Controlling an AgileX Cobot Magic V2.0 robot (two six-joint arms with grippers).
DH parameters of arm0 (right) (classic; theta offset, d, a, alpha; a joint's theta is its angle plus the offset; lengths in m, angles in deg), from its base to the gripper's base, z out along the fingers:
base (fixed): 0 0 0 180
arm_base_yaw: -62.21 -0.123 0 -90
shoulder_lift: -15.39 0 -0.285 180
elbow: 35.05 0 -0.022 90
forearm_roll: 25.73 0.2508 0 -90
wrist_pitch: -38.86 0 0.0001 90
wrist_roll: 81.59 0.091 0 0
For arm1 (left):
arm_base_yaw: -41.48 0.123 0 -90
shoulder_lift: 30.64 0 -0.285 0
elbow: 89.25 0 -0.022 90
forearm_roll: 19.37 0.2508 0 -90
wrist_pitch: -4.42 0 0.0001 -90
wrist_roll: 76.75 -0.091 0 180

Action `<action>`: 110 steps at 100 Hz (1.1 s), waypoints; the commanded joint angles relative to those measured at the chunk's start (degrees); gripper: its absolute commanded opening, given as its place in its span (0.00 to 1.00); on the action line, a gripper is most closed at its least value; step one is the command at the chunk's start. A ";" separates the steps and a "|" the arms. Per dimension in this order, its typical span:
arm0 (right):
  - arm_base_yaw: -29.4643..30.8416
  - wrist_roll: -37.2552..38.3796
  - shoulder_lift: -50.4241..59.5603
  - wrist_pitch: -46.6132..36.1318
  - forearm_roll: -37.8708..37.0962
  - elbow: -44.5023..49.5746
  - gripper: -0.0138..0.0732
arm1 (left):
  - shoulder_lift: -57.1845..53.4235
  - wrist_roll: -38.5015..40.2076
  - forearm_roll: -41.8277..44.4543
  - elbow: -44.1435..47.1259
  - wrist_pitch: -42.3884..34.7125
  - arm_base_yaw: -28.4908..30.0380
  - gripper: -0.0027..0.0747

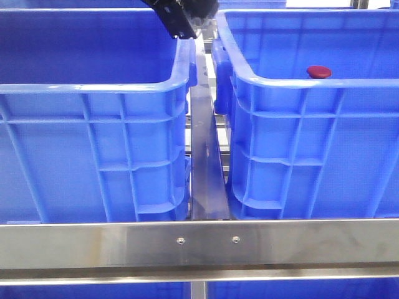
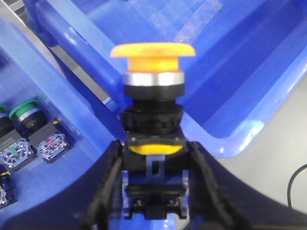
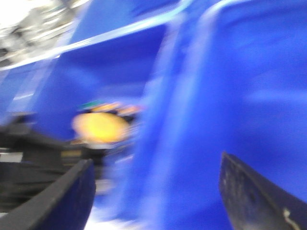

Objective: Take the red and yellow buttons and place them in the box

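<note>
My left gripper (image 2: 154,153) is shut on the black body of the yellow button (image 2: 152,52), which stands upright between the fingers, cap outward. It hangs over the rims where the two blue crates meet, with one crate's bare floor (image 2: 230,62) behind it. The red button (image 1: 318,71) lies inside the right crate (image 1: 312,143). My right gripper (image 3: 158,167) is open and empty in a blurred view, with the yellow button (image 3: 100,127) beside it. Black gripper parts (image 1: 181,18) show above the gap between the crates; I cannot tell whose.
The left crate (image 1: 93,143) stands beside the right one, with a steel rail (image 1: 206,168) between them and a steel bar (image 1: 199,240) across the front. Green buttons and several contact blocks (image 2: 29,129) lie in the crate next to my left gripper.
</note>
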 commanded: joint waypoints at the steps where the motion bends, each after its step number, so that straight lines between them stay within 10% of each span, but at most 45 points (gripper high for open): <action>1: 0.22 5.62 -4.12 9.21 1.87 -6.36 0.80 | -1.83 -0.08 -0.27 -1.85 -3.81 -0.45 0.13; 68: -8.43 8.93 -22.47 12.54 6.92 -18.18 0.79 | -1.83 -0.08 -0.27 -1.85 -3.81 -0.45 0.13; 93: -8.43 8.88 -22.47 12.31 6.92 -18.18 0.42 | -1.83 -0.08 -0.27 -1.85 -3.66 -0.45 0.13; 110: -8.43 8.88 -22.47 12.37 6.92 -18.18 0.39 | -1.83 -0.19 -0.27 -1.85 -3.48 -0.45 0.27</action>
